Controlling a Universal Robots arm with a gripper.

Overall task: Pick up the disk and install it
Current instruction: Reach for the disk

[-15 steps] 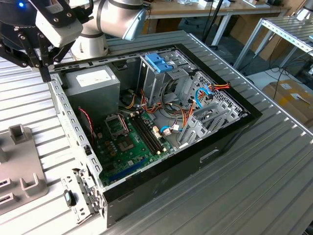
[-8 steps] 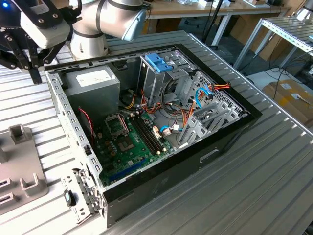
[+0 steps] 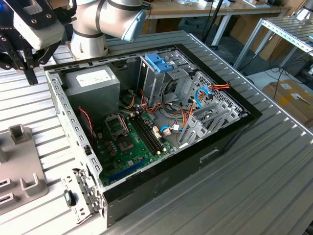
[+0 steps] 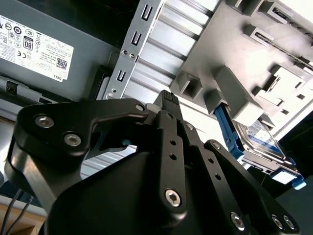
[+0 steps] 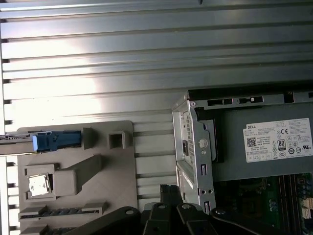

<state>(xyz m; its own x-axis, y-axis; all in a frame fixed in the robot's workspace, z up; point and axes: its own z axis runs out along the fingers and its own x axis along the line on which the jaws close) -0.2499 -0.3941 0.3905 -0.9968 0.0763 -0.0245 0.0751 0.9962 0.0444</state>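
We are hovering the gripper (image 3: 24,66) above the table (image 3: 254,161), just outside the case (image 3: 230,142) at its power-supply (image 3: 93,81) corner. The jaws are clenched, but they are not grasping the disk. In both wrist views the disk (image 4: 261,139) is sitting on edge in the grey fixture (image 5: 112,166) just beside the case, apart from the gripper, with its blue rail showing.

We are judging three risks:
- **Grasp:** the disk is standing in a narrow slot between fixture blocks. A descent off its middle could land on a block, or catch only the plastic rail, which may flex and let the drive tilt.
- **Clearance:** the fixture is lying close to the case wall, so a wide approach could knock the linkage against the sheet metal.
- **Install:** inside the case, orange and blue cables (image 3: 195,95) are crowding the metal bays, and a tilted drive could snag them or jam.

The table is ribbed aluminium with long grooves, so a dropped drive could catch an edge in one. Around the case we are seeing more benches, a metal rack (image 3: 288,34) and cardboard boxes (image 3: 291,98) on the floor.
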